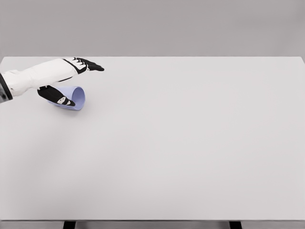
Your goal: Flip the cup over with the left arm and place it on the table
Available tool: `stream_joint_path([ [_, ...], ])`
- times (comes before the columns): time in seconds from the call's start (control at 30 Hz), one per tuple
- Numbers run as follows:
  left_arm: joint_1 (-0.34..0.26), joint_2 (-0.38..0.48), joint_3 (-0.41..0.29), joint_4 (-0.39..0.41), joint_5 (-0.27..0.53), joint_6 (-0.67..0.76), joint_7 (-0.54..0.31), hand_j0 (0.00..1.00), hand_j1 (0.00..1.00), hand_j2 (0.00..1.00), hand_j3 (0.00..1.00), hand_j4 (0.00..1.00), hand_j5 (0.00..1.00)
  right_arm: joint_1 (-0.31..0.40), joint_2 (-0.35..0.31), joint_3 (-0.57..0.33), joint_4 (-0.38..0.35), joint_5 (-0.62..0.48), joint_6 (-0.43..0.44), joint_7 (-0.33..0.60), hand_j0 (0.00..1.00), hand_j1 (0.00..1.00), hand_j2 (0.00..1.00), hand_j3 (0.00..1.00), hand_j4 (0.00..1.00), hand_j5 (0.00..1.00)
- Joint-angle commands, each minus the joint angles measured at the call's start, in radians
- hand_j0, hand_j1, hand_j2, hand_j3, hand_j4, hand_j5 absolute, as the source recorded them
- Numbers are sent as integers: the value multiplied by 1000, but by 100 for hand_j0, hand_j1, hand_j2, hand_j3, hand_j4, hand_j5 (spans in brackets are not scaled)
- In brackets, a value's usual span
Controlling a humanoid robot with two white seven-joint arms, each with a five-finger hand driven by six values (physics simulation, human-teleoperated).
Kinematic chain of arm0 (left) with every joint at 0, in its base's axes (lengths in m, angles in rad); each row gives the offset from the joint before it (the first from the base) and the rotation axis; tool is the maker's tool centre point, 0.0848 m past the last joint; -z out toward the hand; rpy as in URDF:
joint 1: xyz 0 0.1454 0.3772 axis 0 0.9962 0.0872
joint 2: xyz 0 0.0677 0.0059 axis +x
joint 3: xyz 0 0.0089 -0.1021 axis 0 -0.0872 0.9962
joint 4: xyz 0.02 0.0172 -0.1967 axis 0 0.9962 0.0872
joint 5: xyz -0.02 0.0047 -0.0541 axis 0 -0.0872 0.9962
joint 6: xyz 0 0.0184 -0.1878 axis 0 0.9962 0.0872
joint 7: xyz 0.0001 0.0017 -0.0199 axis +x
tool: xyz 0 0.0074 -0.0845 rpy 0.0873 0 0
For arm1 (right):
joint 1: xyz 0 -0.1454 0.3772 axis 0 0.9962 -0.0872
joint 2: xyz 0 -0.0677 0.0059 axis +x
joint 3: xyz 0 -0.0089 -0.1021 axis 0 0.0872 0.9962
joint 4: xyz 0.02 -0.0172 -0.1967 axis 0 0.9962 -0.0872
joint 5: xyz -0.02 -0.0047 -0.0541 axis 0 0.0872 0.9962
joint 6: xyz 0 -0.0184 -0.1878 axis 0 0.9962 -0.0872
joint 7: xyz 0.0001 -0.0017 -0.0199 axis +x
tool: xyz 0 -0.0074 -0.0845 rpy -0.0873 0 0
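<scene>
Even, bright, diffuse light on the white table (190, 143); faint soft shadows, no glare, slightly soft render.

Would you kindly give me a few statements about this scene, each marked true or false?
1. The cup is pale blue. True.
2. The cup stands upright on its base. False: it is tipped on its side, its open mouth facing right.
3. The left robot hand is at the cup, with a thumb in front of it and fingers stretched out above it. True.
4. The cup is near the table's right edge. False: it is at the far left of the table.
5. Both arms are in view. False: only the left arm shows.
</scene>
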Motion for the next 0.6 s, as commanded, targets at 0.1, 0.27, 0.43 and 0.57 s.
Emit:
stream_joint_path([
  [0.1, -8, 7, 5, 98, 4, 1, 0, 100, 100, 100, 100, 100, 100, 5, 0, -6, 2, -1, 3, 4, 100, 100, 100, 100, 100, 100],
  [0.27, -31, -8, 11, 260, 5, -39, 0, 100, 100, 100, 100, 100, 100, 6, 0, -3, 3, -1, 3, 4, 100, 100, 100, 100, 100, 100],
  [0.43, -49, 6, 0, 290, 63, 57, 0, 100, 100, 100, 100, 100, 100, 6, 0, -3, 3, -1, 1, 4, 100, 100, 100, 100, 100, 100],
  [0.57, -109, 65, -179, 221, 223, 125, 0, 100, 100, 100, 100, 100, 100, 6, 0, -3, 3, -1, 3, 4, 100, 100, 100, 100, 100, 100],
])
